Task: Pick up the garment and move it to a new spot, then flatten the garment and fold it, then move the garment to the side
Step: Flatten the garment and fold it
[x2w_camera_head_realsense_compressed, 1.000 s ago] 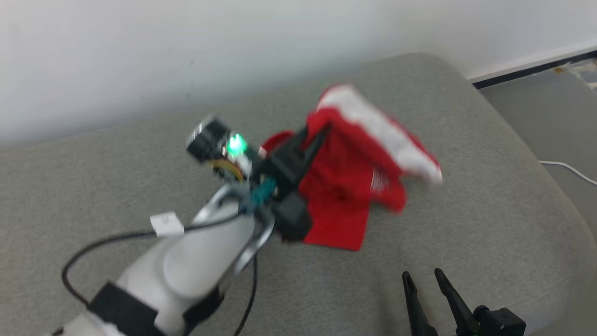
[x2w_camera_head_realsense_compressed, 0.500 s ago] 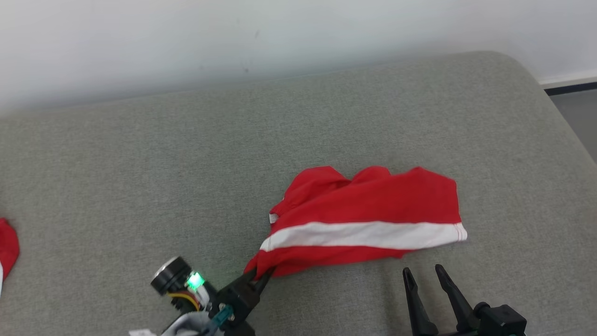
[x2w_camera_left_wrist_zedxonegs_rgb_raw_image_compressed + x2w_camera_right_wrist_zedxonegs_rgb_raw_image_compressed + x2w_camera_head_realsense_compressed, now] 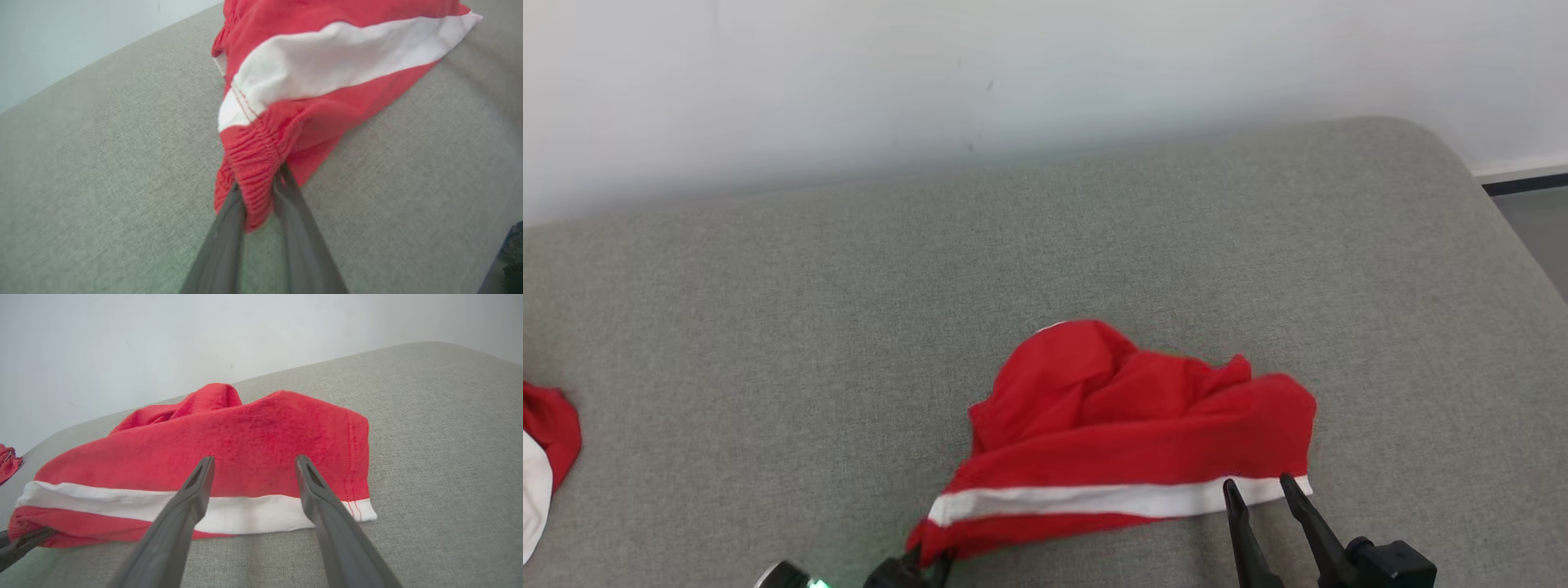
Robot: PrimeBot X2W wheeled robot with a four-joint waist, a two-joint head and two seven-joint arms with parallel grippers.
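Observation:
A red garment [image 3: 1135,425] with a white stripe lies crumpled on the grey cushion [image 3: 849,310], near its front edge. My left gripper [image 3: 923,563] is shut on the garment's elastic waistband corner [image 3: 253,179] at the lower left. In the left wrist view both dark fingers [image 3: 229,228] pinch the ribbed red cloth. My right gripper [image 3: 1258,490] stands open just in front of the garment's right end, fingertips over the white stripe [image 3: 253,512], nothing between them. The garment [image 3: 229,449] lies behind those open fingers in the right wrist view.
A second red and white cloth [image 3: 543,441] lies at the cushion's far left edge. A white wall [image 3: 1013,73] rises behind the cushion. The cushion's rounded right corner drops off to the floor [image 3: 1535,220].
My left gripper has lowered the garment from above the middle of the cushion toward the front edge. The head camera has also shifted. The right gripper stays open at the lower right.

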